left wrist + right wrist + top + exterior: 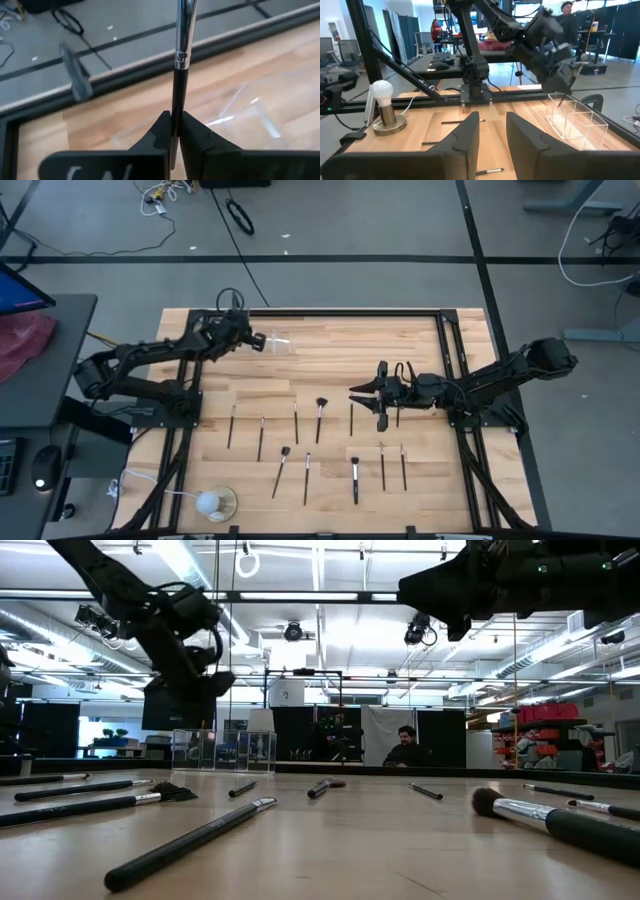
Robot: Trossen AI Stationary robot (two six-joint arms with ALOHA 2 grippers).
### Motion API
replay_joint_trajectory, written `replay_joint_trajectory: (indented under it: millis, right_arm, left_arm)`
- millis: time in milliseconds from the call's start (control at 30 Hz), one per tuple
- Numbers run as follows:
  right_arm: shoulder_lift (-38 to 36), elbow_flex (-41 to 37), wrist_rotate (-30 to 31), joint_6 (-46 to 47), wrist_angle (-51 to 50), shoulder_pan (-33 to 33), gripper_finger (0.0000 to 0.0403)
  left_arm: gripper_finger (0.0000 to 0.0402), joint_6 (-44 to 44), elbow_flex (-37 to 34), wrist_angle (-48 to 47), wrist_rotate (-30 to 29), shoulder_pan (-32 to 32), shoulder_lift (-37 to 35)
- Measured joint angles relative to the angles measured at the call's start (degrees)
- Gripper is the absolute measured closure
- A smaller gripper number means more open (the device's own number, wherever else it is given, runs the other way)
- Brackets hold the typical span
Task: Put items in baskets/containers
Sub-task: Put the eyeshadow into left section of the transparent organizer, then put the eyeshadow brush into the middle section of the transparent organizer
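Brushes lie scattered across the near half of the surface. Far left, the left gripper pinches one brush above the clear holder. Mid-right, the right gripper hovers over the brushes, jaws spread, holding nothing.

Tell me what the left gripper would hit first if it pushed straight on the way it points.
Likely the clear holder: the left gripper, shut on a brush, aims at it. Depth is unclear, so it might pass over to the table edge.
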Motion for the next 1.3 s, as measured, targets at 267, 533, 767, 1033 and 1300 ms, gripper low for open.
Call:
replay_joint_trajectory:
  millis: [267,533,767,1033,1300]
  right_arm:
    - [0.0,0.0,0.0,0.0,0.1,0.0,0.0305]
    - [0.0,0.0,0.0,0.0,0.1,0.0,0.0305]
    - [0.0,0.0,0.0,0.1,0.1,0.0,0.0305]
    - [0.0,0.0,0.0,0.1,0.1,0.0,0.0305]
    - [0.0,0.0,0.0,0.1,0.1,0.0,0.0305]
  left_arm:
    - [0.0375,-1.0,-3.8,0.2,0.0,0.0,0.0]
    - [0.0363,-0.9,-3.8,0.1,1.3,0.0,0.0]
    - [0.0361,-0.8,-3.8,0.1,1.4,0.0,0.0]
    - [0.0346,-0.2,-3.8,0.1,1.4,0.0,0.0]
    - [0.0276,1.0,-2.4,-0.6,0.9,0.0,0.2]
